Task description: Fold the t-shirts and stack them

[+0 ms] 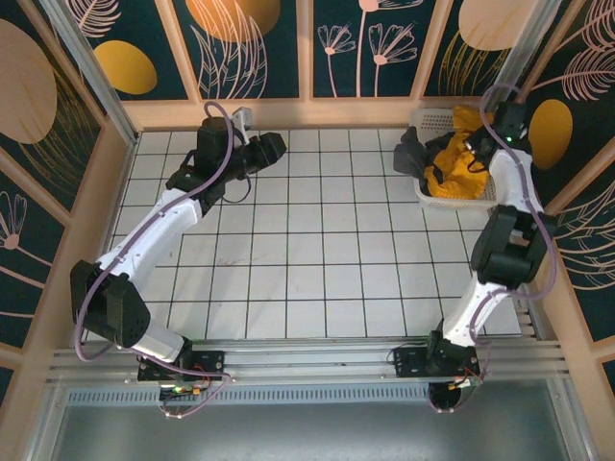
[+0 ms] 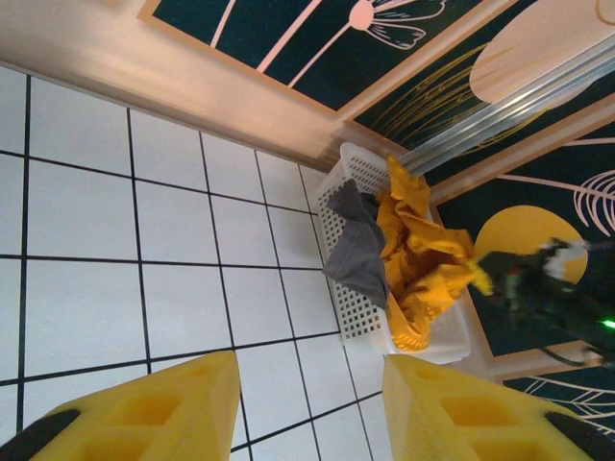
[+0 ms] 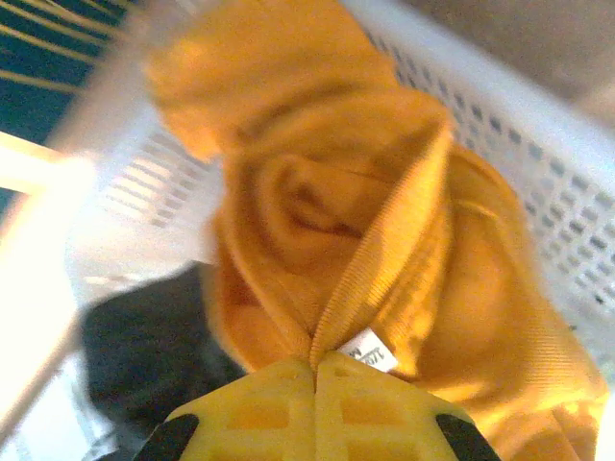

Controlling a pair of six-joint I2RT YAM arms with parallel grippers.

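Tightly, right fingers (image 3: 259, 413) pinch orange t-shirt (image 3: 384, 240) inside basket (image 3: 557, 182); left fingers (image 2: 144, 413) spread partway.

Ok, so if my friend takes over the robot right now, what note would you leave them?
Left gripper: open and empty, hovering above the far tiles of the table.
Right gripper: shut on the orange t-shirt, pinching a fold near its label, inside the white basket.
Grey t-shirt: also in the basket, hanging over the side that faces the left arm.
Done: nothing is folded yet.
Left: take both shirts out, fold each one, then stack them.
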